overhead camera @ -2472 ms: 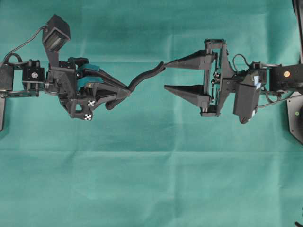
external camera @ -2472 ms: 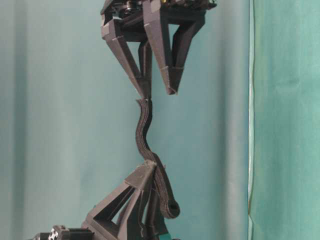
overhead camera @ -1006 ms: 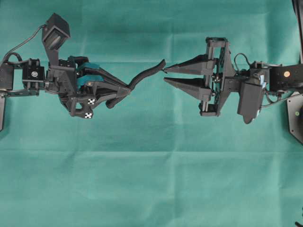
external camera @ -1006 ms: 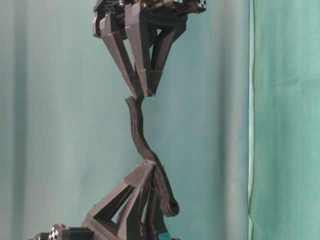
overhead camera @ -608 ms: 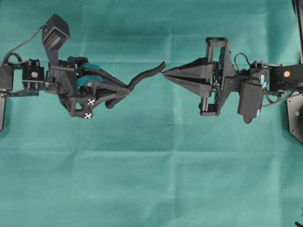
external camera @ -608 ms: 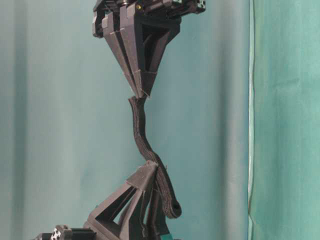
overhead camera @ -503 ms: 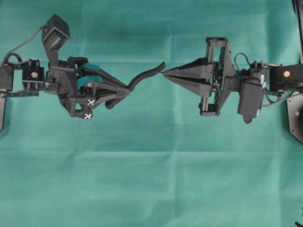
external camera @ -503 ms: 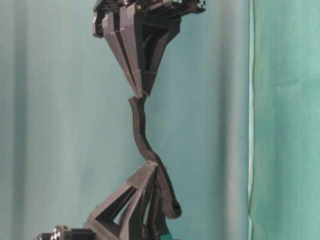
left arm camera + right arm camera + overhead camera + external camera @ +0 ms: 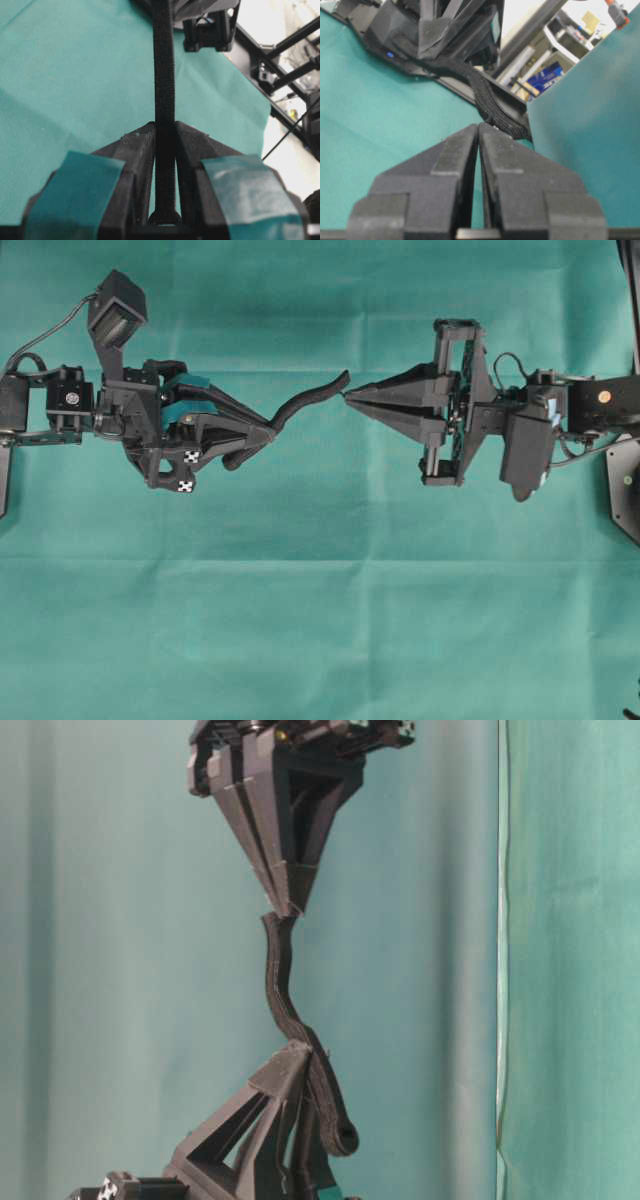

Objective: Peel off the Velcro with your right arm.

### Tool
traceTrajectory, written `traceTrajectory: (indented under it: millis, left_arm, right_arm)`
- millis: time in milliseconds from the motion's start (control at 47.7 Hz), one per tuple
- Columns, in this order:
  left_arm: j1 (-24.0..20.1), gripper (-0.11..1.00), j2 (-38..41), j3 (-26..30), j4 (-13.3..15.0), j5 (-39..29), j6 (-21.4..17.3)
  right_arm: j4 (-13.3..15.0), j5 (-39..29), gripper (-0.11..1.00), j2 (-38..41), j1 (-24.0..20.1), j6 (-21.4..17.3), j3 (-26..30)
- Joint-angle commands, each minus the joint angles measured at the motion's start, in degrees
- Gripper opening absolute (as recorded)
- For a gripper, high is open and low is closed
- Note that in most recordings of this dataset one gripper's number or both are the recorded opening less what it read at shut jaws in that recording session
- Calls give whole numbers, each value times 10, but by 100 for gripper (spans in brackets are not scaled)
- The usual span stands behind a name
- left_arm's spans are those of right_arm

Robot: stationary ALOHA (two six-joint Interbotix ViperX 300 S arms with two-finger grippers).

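While the 2 arms are facing each other above the teal cloth-covered table (image 9: 320, 620), we are seeing the thin, matte black, flexible Velcro strap (image 9: 305, 400) stretching between them in the air. In the overhead view the left gripper (image 9: 262, 430), the black one with teal tape and checkered tags, is clamping the strap's lower portion; the left wrist view is showing its 2 jaws pressing on the strap (image 9: 164, 150) from both sides, so it is holding it firmly. The strap's thicker rounded end (image 9: 342, 1135) is curling out beside those jaws in the table-level view.

The right gripper (image 9: 348, 396), with its 2 long pointed all-black jaws, is pointing at the strap's free tip. Its jaws are lying fully together, tip against tip, as the right wrist view (image 9: 479, 131) is showing. The strap's end (image 9: 502, 117) is sitting just beyond and slightly to the side of the closed tips there (it is looking like a touch rather than a pinch), and we are unable to tell whether any of the strap is caught between them. In the table-level view the strap (image 9: 280, 990) is rising in a gentle S-curve up to the right gripper's tips (image 9: 285, 910).
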State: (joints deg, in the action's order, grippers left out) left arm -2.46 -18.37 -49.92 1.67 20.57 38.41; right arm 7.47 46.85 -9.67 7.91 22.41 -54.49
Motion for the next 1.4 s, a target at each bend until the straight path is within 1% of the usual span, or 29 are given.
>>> traceTrajectory:
  millis: [0, 398, 1152, 1383]
  left_arm:
    - [-1, 10, -9, 6, 0, 10, -2]
    - [-3, 10, -6, 6, 0, 16, -2]
    - [-11, 10, -4, 2, 0, 17, -2]
    - [-11, 10, -4, 2, -1, 17, -3]
  right_arm:
    - [1, 6, -9, 3, -6, -1, 13]
    - [4, 6, -9, 30, -18, -1, 41]
    - [39, 6, -9, 68, -28, -1, 92]
    - [40, 2, -9, 83, -33, -1, 105]
